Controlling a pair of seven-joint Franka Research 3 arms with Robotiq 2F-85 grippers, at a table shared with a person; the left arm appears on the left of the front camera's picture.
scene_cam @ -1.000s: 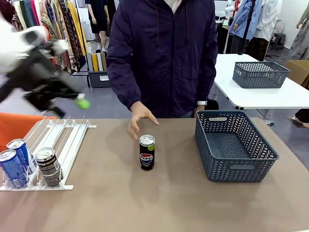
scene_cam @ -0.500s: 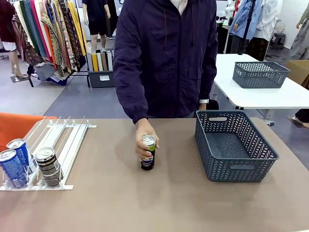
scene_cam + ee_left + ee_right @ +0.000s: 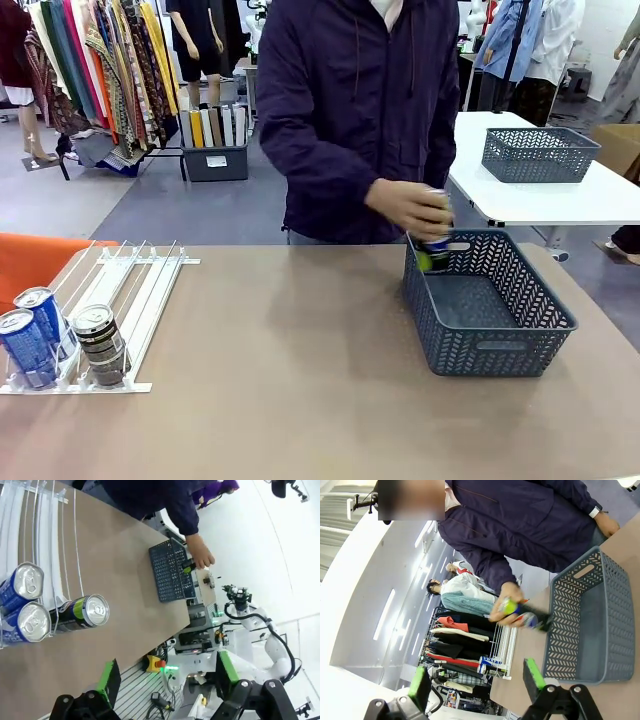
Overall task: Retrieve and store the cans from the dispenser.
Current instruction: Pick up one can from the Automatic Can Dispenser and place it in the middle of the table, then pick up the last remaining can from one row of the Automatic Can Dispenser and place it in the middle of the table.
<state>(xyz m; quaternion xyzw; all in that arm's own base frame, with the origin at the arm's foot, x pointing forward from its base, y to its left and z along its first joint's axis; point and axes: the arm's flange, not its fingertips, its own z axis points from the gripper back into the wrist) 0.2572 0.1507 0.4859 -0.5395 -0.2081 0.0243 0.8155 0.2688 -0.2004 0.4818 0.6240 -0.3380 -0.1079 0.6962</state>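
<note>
The white dispenser point(image 3: 140, 290) lies at the table's left, with two blue cans point(image 3: 28, 345) and one black can point(image 3: 98, 345) at its front stop bar. A person's hand point(image 3: 405, 208) holds a black Pepsi can point(image 3: 437, 240) over the back rim of the dark grey basket point(image 3: 555, 300). In the left wrist view my left gripper point(image 3: 167, 680) is open and high up, off to the side of the dispenser's cans point(image 3: 82, 612). In the right wrist view my right gripper point(image 3: 475, 685) is open with nothing in it, facing the basket point(image 3: 590, 620) and the held can point(image 3: 517, 609).
A second grey basket point(image 3: 540, 153) sits on a white table behind, at the right. An orange object point(image 3: 35, 265) lies beside the dispenser's far left. Bare tabletop point(image 3: 290, 380) stretches between dispenser and basket. Clothes racks stand in the background.
The person's hand closed on the black can in the table's middle, lifted it and carried it right to the basket. My left arm swung out of the front view.
</note>
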